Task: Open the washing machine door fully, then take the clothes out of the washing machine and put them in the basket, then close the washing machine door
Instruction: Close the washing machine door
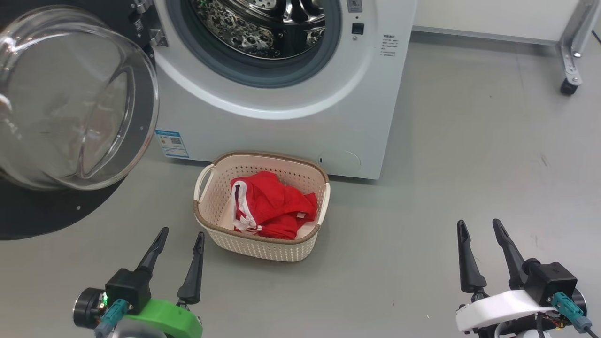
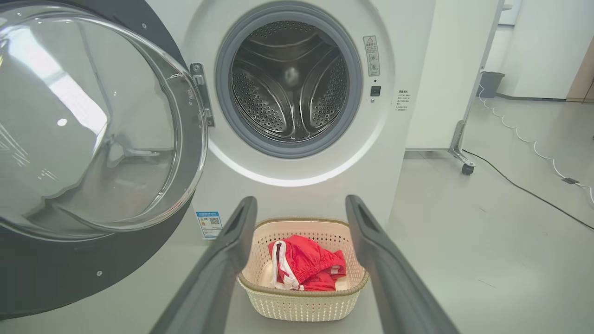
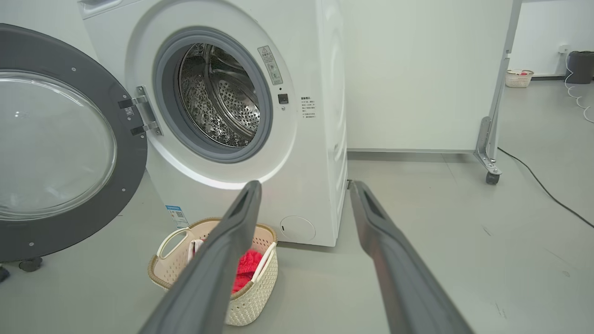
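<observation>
Red clothes (image 1: 272, 206) lie in the basket (image 1: 263, 249), left gripper (image 1: 183, 232) and right gripper (image 1: 479, 222) both spread empty; a push on the curved glass of the wide-open washing machine door (image 1: 70, 108) may slip, leaving it unlatched.

one washing machine (image 1: 300, 126), one door (image 1: 70, 103), one clothes heap (image 1: 272, 206), two baskets (image 1: 263, 246) (second basket (image 3: 519, 79) far off).

Seen from my head camera: the basket (image 1: 263, 249) sits just before the washing machine (image 1: 305, 126), the clothes (image 1: 277, 209) in it; the washing machine door (image 1: 70, 103) hangs open left of the machine, a wheeled stand (image 1: 571, 51) well to its right.
</observation>
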Motion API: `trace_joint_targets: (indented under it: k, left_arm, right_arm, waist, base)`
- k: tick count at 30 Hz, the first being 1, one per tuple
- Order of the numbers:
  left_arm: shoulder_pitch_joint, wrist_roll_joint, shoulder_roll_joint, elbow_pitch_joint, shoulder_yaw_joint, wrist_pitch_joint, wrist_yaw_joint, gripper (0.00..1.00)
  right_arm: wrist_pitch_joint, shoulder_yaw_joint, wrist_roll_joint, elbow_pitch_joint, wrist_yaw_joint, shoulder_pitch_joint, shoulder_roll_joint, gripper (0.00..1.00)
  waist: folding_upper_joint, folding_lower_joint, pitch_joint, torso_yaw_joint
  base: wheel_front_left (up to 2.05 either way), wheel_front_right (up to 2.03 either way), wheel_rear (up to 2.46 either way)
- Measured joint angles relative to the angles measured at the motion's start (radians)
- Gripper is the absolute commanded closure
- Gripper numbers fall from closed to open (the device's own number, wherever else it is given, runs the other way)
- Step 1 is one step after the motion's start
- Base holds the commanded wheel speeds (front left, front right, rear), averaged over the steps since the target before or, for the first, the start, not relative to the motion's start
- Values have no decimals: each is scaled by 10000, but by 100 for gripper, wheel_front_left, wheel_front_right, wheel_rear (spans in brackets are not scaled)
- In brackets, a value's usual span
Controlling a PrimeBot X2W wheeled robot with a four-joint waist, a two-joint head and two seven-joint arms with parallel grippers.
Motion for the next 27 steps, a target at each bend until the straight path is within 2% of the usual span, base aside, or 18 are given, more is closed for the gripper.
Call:
trace_joint_targets:
  k: [27]
  left_arm:
    - [2, -2, -17, -232, 366, 0, 228, 0]
  right_arm:
    - [0, 441, -4, -232, 0, -23, -217, 0]
  waist:
    - [0, 0, 179, 3429]
  base:
    - [0, 0, 0]
